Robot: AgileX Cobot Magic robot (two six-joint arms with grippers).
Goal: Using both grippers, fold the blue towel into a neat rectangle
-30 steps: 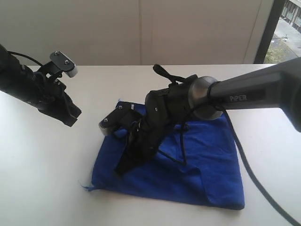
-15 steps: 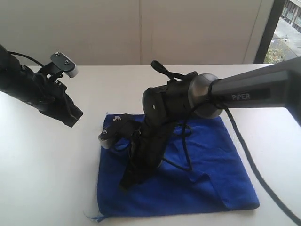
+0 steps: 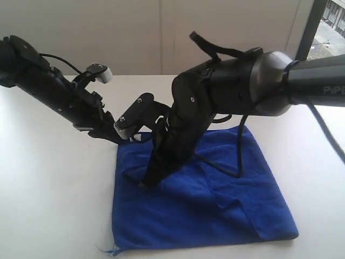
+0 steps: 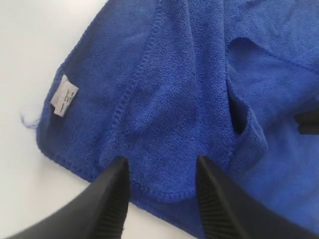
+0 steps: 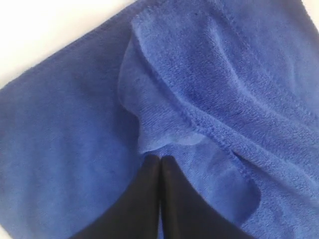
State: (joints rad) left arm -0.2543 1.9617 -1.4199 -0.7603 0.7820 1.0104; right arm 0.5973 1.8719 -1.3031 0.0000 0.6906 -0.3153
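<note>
**Blue towel lies folded on the white surface, one arm over it**

Blue towel point(image 3: 215, 205) is the thing to look at, but the white surface point(image 3: 48, 205) is the biggest thing, and the towel lies flat on it. In the exterior view the towel sits in the middle and toward the near edge. It is folded over on itself, so you can see more than one layer, and a loose flap runs across the top. The shape has four corners. Its longer side seems to run from left to right, and the near right corner points a little toward the right edge of the view.

The right gripper point(image 5: 160, 160) comes down at a slant over the left part of the towel. Its fingers are pressed together, and the tips are above the cloth by a raised fold. I cannot tell if any cloth is pinched between them.

The left gripper point(image 4: 160, 172) hangs over an edge of the towel by its far left corner. Its fingers are apart, with blue cloth showing between them.

A small white label point(image 4: 64, 95) is sewn near one corner. A thin blue thread point(image 4: 27, 121) sticks out just beside it.
</note>
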